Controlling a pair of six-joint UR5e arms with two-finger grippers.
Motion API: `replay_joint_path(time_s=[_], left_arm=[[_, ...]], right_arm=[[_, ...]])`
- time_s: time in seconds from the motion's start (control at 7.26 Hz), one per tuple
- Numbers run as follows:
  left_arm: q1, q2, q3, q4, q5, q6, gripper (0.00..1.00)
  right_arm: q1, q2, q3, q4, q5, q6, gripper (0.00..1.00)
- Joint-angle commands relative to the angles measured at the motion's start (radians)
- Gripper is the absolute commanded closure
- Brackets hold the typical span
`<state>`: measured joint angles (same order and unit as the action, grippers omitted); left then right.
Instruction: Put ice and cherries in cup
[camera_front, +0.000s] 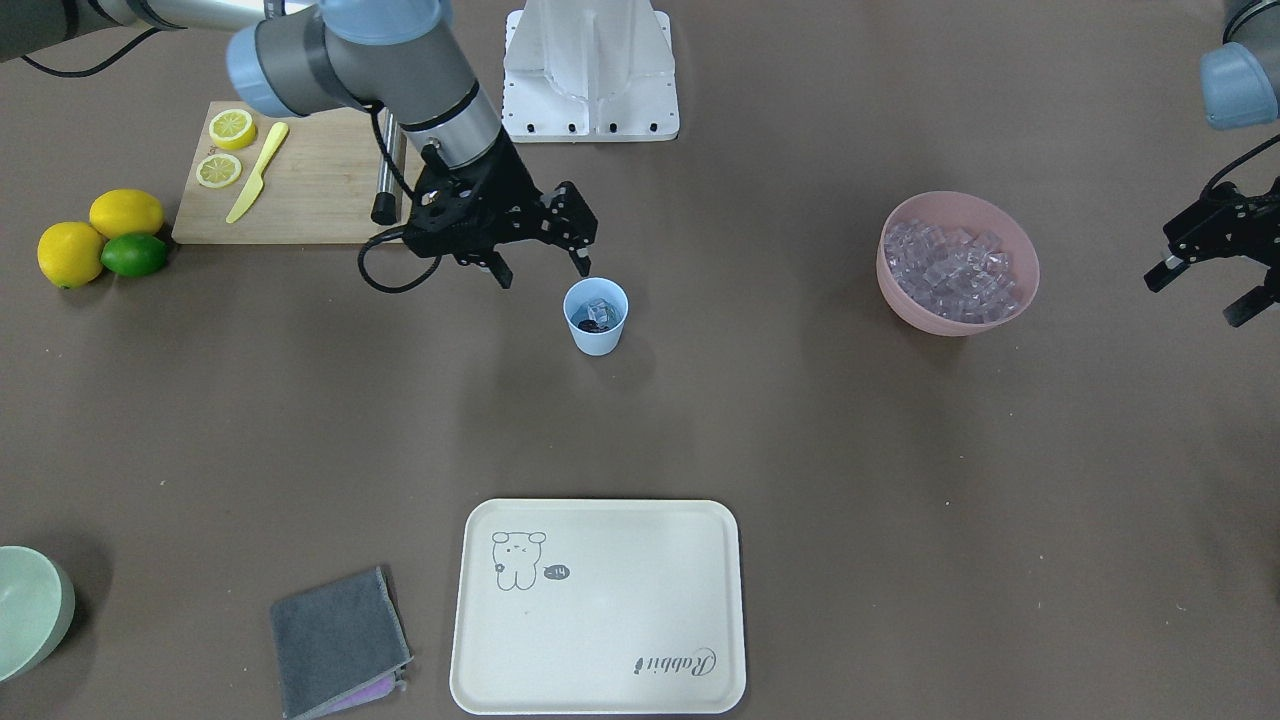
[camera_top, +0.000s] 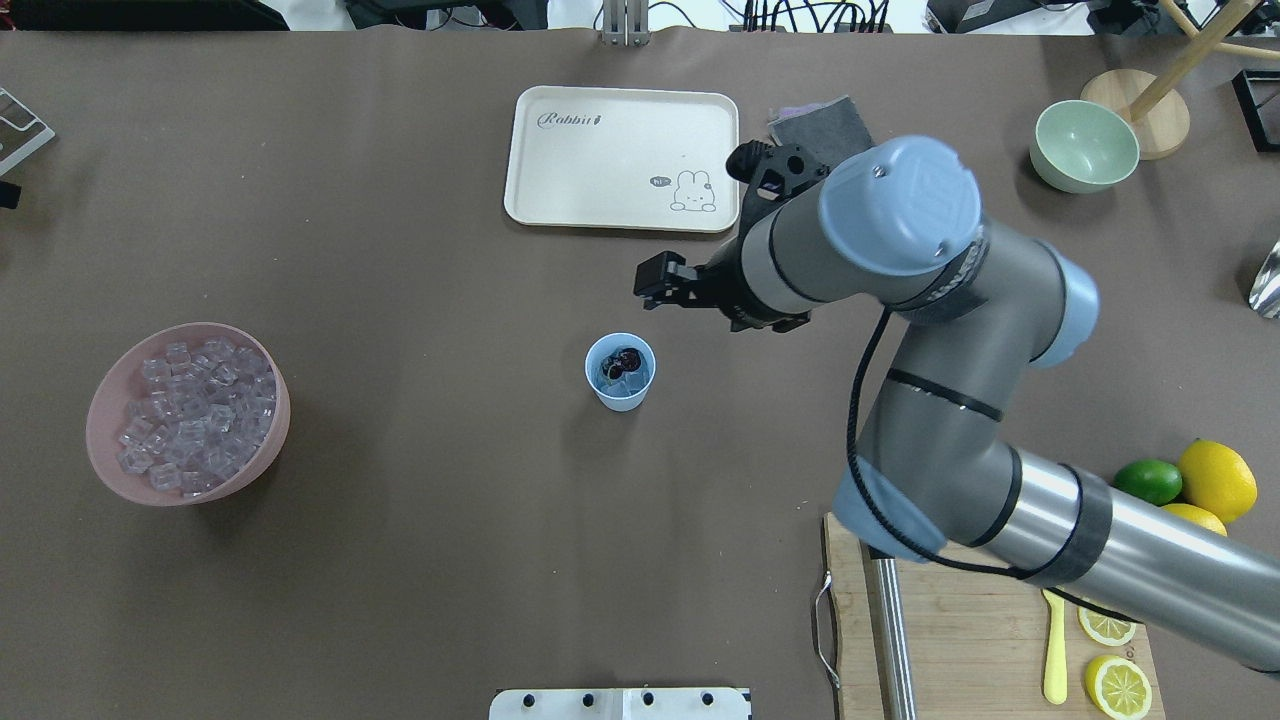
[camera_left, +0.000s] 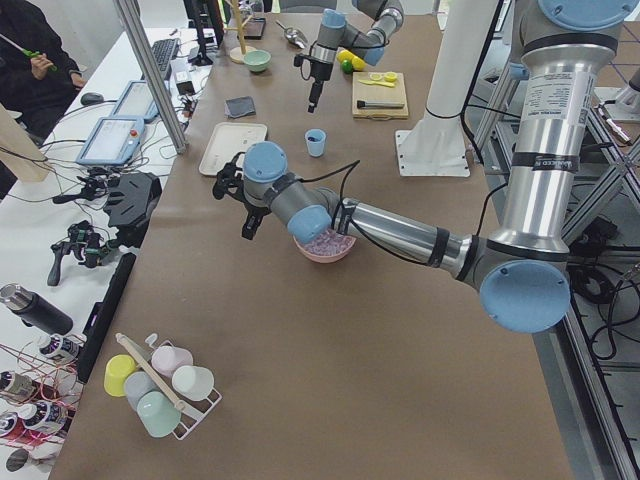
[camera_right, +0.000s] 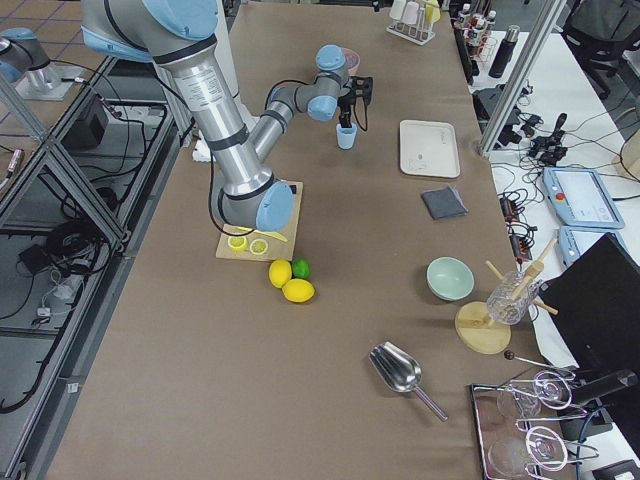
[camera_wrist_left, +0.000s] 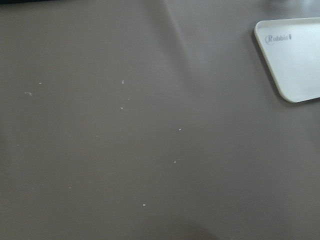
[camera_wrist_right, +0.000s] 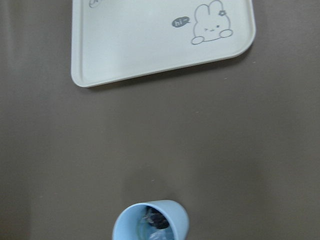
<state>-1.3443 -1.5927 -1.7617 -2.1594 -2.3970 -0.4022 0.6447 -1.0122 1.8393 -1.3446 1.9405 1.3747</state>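
Cherries (camera_top: 627, 360) and ice (camera_front: 600, 307) sit in the cup (camera_front: 596, 335) — move your right fingers (camera_front: 499, 270), wide and empty, aside to your right, clear.

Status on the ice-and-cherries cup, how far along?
Looks essentially done: ice and cherries sit in the cup. Nothing in hand: right gripper open and empty, raised near the cup; left gripper open and empty by the pink bowl. Left: likely only retracting.

Cup (camera_top: 620, 385): mid-table, upright.
In cup: cherries (camera_top: 627, 360), seemingly atop ice (camera_top: 611, 379).
Bowl (camera_top: 280, 430): far to robot's left of cup, heaped with ice.
Tray (camera_top: 560, 190): beyond cup.
Right gripper (camera_front: 544, 274): raised, just right of cup.
Cutting board (camera_top: 960, 640): near right corner.
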Motion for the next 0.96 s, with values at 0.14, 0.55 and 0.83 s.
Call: replay_joint_path(time_s=[0.14,0.55,0.83], left_arm=[[-0.027,0.059,-0.005,-0.065,0.151,0.034,0.02],[-0.036,0.088,0.039,-0.060,0.153,0.040,0.02],[-0.077,0.089,0.048,-0.051,0.150,0.048,0.02]], right_arm=[[0.217,-0.208,0.023,-0.068,0.202,-0.336,0.00],[0.451,-0.448,-0.018,-0.083,0.219,-0.842,0.00],[0.644,-0.549,-0.098,-0.088,0.329,-1.117,0.00]])
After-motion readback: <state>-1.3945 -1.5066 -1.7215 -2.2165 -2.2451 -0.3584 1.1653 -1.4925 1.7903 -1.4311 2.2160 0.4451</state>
